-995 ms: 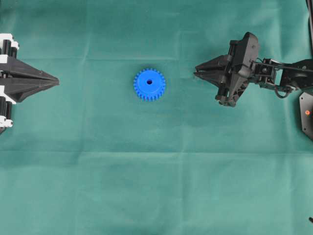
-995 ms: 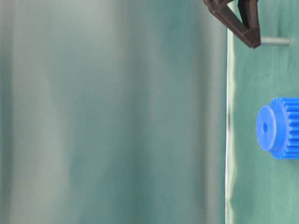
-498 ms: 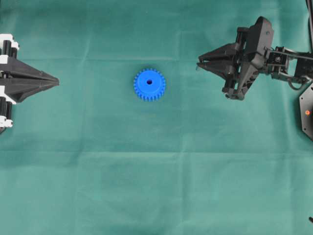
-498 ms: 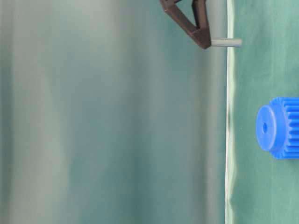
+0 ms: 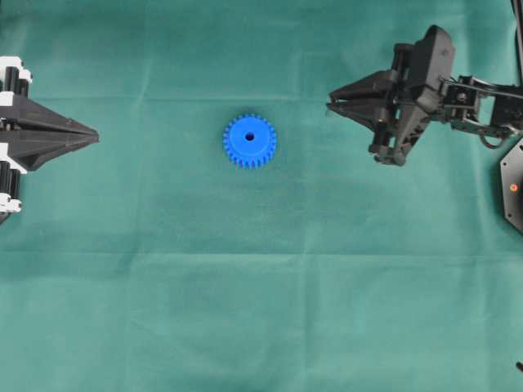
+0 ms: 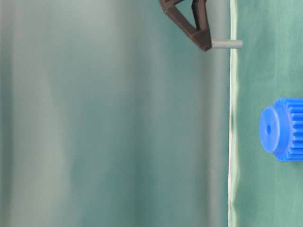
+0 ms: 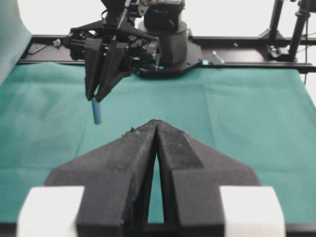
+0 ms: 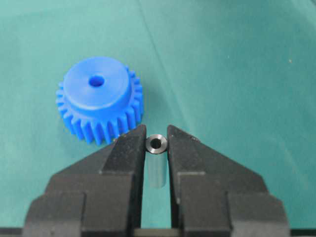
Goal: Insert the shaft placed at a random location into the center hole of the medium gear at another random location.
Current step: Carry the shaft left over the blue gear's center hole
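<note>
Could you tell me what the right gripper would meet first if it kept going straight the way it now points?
Probably the green cloth. The right gripper, shut on the shaft, points down, with the medium gear ahead and to one side. Depth is unclear.

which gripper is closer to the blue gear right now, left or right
Right. The right gripper, clamped on the shaft, hangs above the cloth to the right of the medium gear in the overhead view. The left gripper sits shut, farther off at the left edge.

Green cloth (image 5: 245,310) covers the whole table, creased; black frame rail (image 7: 247,40) at 12 o'clock, bright backdrop behind.
</note>
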Controlling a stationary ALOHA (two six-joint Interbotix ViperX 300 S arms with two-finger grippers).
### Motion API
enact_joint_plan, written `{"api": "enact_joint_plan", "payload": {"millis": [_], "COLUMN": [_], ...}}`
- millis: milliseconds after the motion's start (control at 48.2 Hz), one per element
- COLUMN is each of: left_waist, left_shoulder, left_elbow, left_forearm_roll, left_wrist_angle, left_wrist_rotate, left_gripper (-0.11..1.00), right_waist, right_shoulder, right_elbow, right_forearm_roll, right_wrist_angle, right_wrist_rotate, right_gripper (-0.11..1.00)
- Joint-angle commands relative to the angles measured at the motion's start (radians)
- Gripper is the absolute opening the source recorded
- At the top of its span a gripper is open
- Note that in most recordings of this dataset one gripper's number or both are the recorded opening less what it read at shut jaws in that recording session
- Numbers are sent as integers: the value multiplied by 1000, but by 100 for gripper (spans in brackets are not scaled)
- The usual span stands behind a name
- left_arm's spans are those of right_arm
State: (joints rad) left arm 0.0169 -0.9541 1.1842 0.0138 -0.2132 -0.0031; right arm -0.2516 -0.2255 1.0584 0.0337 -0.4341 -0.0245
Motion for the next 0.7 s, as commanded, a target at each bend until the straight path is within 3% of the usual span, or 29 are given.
{"api": "enact_joint_plan", "payload": {"millis": [0,684], "left_waist": [2,2], "left_shoulder": [6,8], "left_elbow": [-18,-18], "left_forearm_roll": [2,2], "left_wrist_angle": [-5,3], "left_wrist_rotate": [-2,-3], "left_gripper": [0,0], "right_waist": [14,100], "right_shoulder": [14,267], "right_elbow": [-48,-331], "right_forearm_roll": [-2,-2], "right_wrist_angle": [-20,-3], "right_wrist_rotate": [-12,-14], "right_gripper": [13,13]}}
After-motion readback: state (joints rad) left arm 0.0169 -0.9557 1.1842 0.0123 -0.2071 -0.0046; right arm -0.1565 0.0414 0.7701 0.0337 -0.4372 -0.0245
